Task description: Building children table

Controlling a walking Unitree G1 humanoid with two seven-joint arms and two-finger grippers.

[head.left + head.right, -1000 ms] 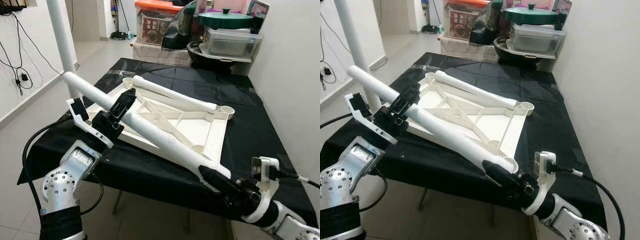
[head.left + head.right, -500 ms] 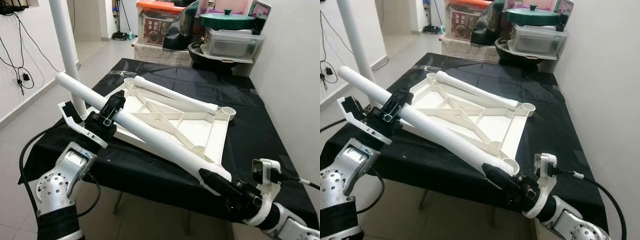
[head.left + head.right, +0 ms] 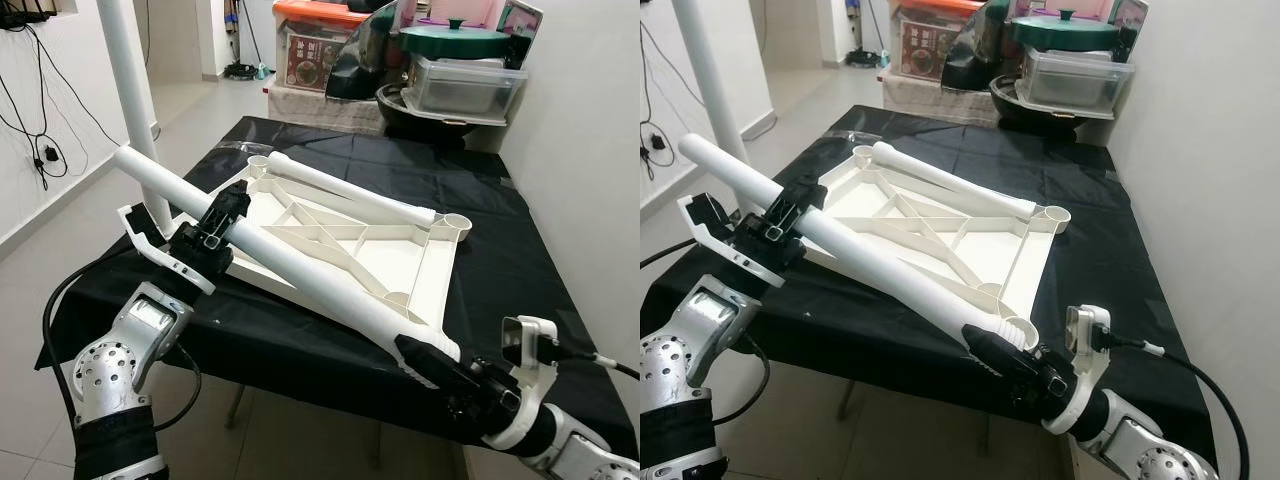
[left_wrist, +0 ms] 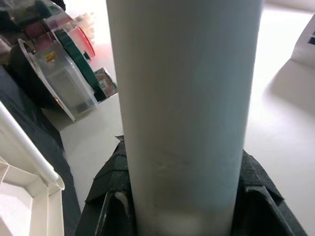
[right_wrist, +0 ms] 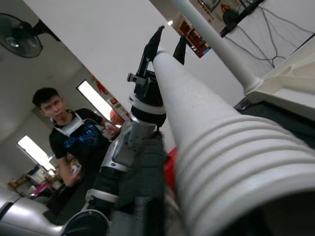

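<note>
over the near edge of the black-draped counter, a long white plastic tube leg is carried slantwise between both arms. on the left, the left pincer is clamped narrow around the leg's upper stretch, with the plain end sticking out past it toward a white upright pole. further right, the white ribbed plastic tabletop lies upside down on the counter with another white leg resting along its far side and round corner sockets open. at the right, the right pincer holds the leg's lower, ribbed end just off the counter's front edge.

judging from here, the risk is misalignment: with two holds on one stiff tube, any uneven move could twist it in the grips or knock the tabletop, and the ribbed end could catch on the near socket rather than seat in it.

looking along the leg, the right wrist view shows the ribbing up close and a person in a dark shirt behind the robot. the left wrist view shows the smooth tube surface and stacked storage tubs.
</note>
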